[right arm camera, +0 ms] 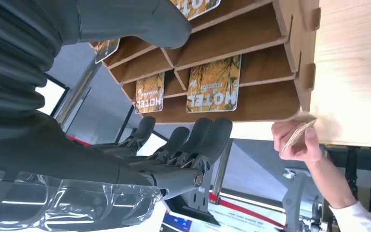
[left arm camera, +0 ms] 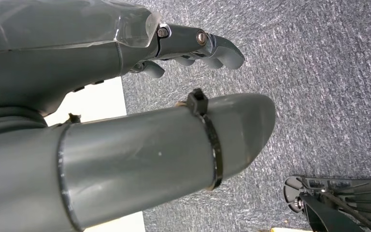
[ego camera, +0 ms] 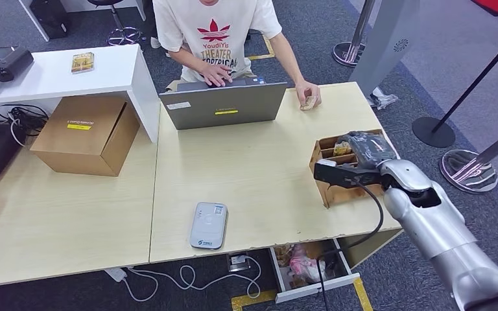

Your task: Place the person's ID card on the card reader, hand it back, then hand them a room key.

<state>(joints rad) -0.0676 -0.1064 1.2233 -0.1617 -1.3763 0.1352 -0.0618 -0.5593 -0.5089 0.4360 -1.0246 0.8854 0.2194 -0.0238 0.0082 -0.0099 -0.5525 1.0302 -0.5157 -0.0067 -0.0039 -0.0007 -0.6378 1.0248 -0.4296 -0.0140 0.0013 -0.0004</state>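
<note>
The robot's right hand (ego camera: 353, 162) hangs over the wooden card rack (ego camera: 325, 188) at the right end of the light wood table (ego camera: 246, 168), its fingers (right arm camera: 193, 145) held loosely apart with nothing between them and the thumb above the rack's slots. Whether any fingertip touches the rack cannot be told. Three room key cards (right arm camera: 213, 83) printed "HOTEL" stand in the rack's compartments in the right wrist view; a fourth is cut off at the picture's edge.

Across the table a seated person (ego camera: 217, 32) in a white T-shirt rests one hand on an open grey laptop (ego camera: 224, 103) and holds a single card (ego camera: 308, 102) in the other hand (ego camera: 310, 94), just above the tabletop and apart from the rack. Its face is too small to read.

One white card reader (ego camera: 208, 225) lies near the table's front edge, well apart from the card. The left hand (left arm camera: 193, 46) hangs over grey carpet, fingers curled lightly, holding nothing. One cardboard box (ego camera: 85, 133) sits on the adjoining table.
</note>
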